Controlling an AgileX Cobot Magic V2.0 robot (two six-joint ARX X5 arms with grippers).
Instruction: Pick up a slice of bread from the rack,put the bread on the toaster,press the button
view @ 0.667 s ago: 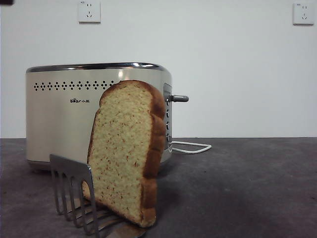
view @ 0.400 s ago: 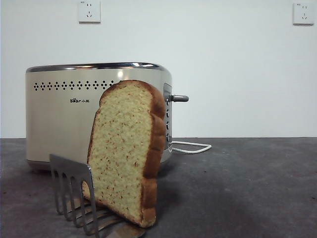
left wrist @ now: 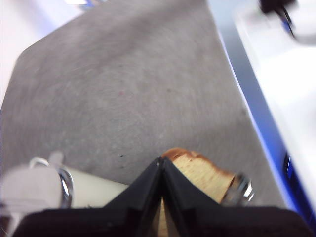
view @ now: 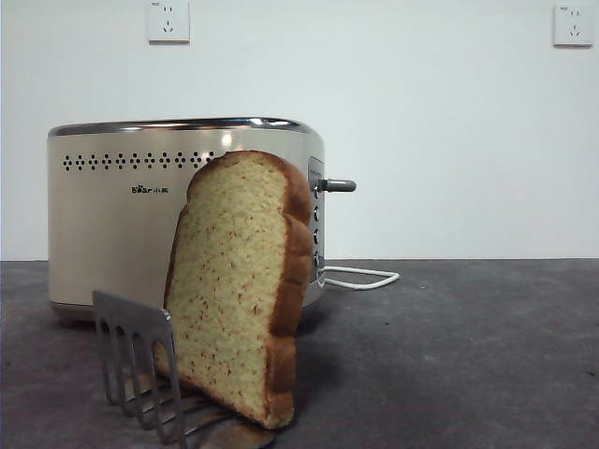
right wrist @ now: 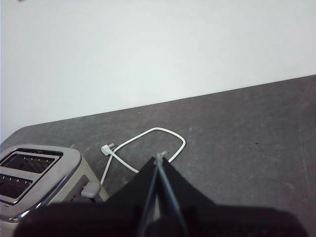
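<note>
The slice of bread [view: 234,281] stands upright in the silver rack [view: 131,323], close in front of the cream toaster [view: 122,234]. The grey lever button [view: 339,185] sticks out from the toaster's end panel. No gripper shows in the front view. In the blurred left wrist view my left gripper [left wrist: 162,161] is shut and empty, high above the bread [left wrist: 197,173], with the toaster [left wrist: 94,190] beside it. My right gripper [right wrist: 159,158] is shut and empty, above the table beside the toaster [right wrist: 39,168] and its button [right wrist: 91,189].
A white power cord [view: 360,278] loops on the dark table behind the toaster's button end; it also shows in the right wrist view [right wrist: 148,136]. Two wall sockets [view: 168,21] sit high on the white wall. The table's blue edge [left wrist: 256,113] shows in the left wrist view.
A black tip at the top left corner of the front view has gone out of sight. The bread, rack and toaster have not moved.
</note>
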